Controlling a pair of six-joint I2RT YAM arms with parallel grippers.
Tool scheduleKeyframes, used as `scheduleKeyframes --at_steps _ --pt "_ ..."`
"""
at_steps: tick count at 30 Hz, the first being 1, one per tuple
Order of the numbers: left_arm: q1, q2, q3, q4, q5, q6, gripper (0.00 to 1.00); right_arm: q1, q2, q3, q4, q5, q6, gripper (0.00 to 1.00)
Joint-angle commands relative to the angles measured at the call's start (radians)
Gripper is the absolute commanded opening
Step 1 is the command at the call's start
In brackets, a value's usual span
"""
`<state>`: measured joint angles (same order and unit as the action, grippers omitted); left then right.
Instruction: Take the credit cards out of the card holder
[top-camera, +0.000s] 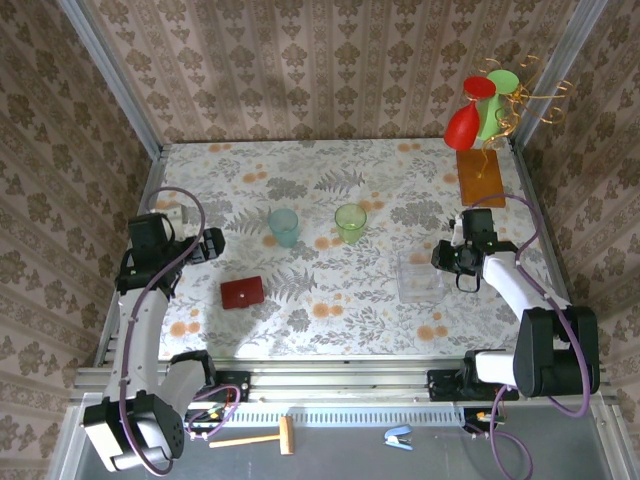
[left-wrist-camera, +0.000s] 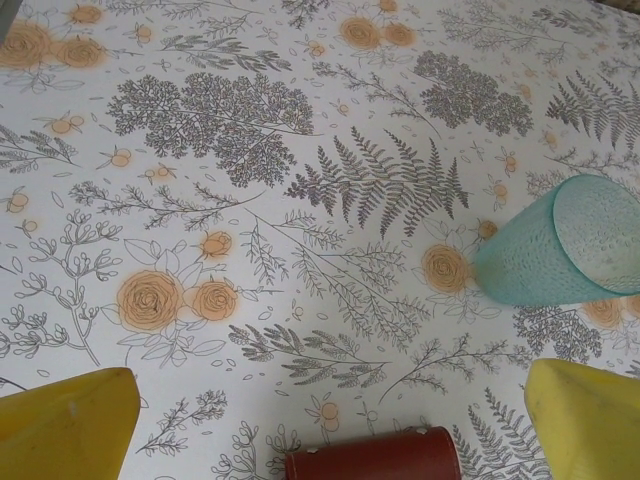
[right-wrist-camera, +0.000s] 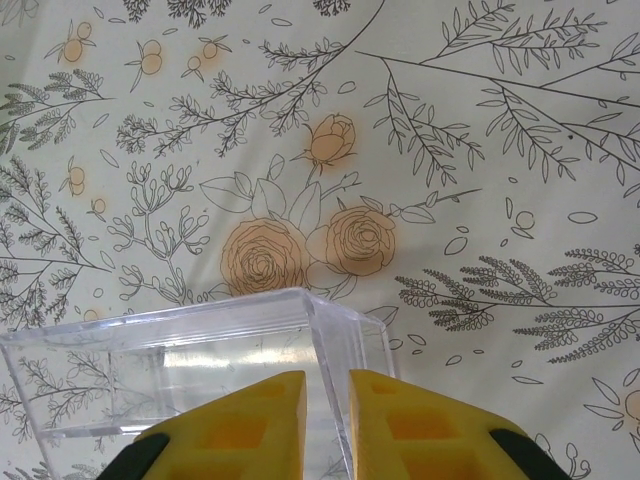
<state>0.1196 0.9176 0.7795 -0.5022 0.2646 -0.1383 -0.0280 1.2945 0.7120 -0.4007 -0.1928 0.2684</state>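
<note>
Got the right claw (right-wrist-camera: 325, 385) nearly pinched across one wall of the clear box (right-wrist-camera: 180, 345) near the right edge of the desk (right-wrist-camera: 500, 250), can't tell if biting yet. Could tip or drag it with a thin-wall pinch. Got the left claw (left-wrist-camera: 335, 400) gaping near the closed card holder (left-wrist-camera: 372, 455) by the near edge, left of middle, cards presumably inside; could shove it. Reaching inward from both sides, wrists tipped down.

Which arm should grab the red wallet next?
Left. The left gripper is open and close to the card holder. The right gripper is across the table, its fingers straddling a wall of the clear box.
</note>
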Motion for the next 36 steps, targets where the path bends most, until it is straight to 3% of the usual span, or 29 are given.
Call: scheduleKeyframes --at_steps 1,17,36 --pt "0.005 -0.016 0.021 -0.021 0.005 0.022 1.0 0.003 0.017 0.029 -0.019 -0.005 -0.008 0.17" --pt "0.006 -0.016 0.02 -0.022 0.015 0.028 1.0 0.008 0.051 0.047 -0.027 -0.004 -0.012 0.16" --pt "0.006 -0.089 0.006 -0.043 0.011 0.008 1.0 0.08 0.007 0.054 -0.052 0.038 0.028 0.04"
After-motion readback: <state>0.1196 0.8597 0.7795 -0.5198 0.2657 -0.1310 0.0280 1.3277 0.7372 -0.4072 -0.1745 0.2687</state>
